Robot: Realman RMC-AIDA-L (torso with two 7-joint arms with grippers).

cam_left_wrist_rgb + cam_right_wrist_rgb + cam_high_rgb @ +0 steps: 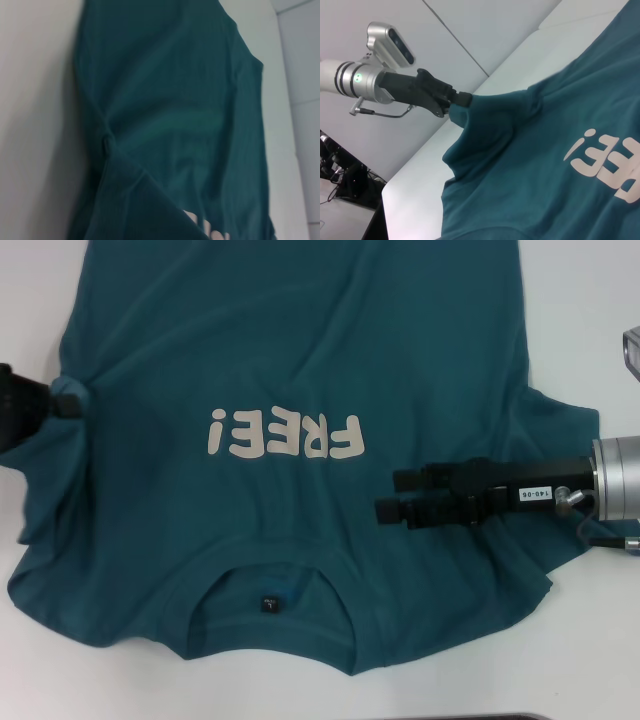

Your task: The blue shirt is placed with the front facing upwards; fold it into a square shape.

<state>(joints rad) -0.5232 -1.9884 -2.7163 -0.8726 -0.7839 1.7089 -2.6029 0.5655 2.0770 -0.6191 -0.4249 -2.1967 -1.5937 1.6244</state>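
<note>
large teal-blue cotton t-shirt [300, 370]: soft, limp, light; expect sag and drag. left tool [72, 398] clamped on sleeve seam. right tool [392, 495] hovers over chest, fingers wide open, gripping nothing; you grab right sleeve seam.

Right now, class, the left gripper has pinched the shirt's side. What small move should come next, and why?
Probably the left gripper, shut on the blue shirt at its bunched left edge, should lift and carry that side inward toward the "FREE!" lettering. The shirt lies front up, unfolded, and the right gripper hovers over its right side.
</note>
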